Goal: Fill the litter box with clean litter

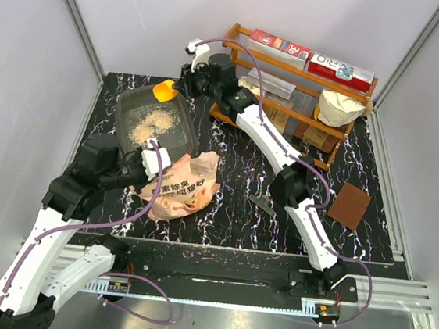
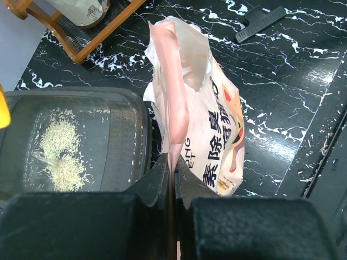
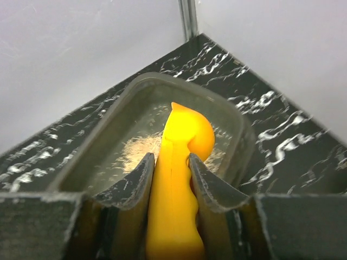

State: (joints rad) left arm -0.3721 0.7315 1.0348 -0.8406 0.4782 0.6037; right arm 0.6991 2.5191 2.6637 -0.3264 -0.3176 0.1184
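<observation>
The dark grey litter box (image 1: 132, 100) sits at the back left of the table, with a small patch of pale beige litter (image 1: 151, 123) on its floor; the litter also shows in the left wrist view (image 2: 58, 151) and the box (image 3: 108, 122) in the right wrist view. The pink-orange pig-face bag (image 1: 186, 184) lies just in front of the box, its mouth open (image 2: 184, 49). My left gripper (image 1: 156, 158) is shut on the bag's top edge (image 2: 172, 162). My right gripper (image 1: 182, 82) is shut on the yellow-orange scoop (image 3: 181, 157), holding it over the box's far end (image 1: 164, 90).
A wooden rack (image 1: 290, 85) with boxes and a sack stands at the back right. A brown square pad (image 1: 349, 205) lies at the right. A black clip (image 2: 259, 24) lies on the table in front of the rack. Walls close the left, back and right sides.
</observation>
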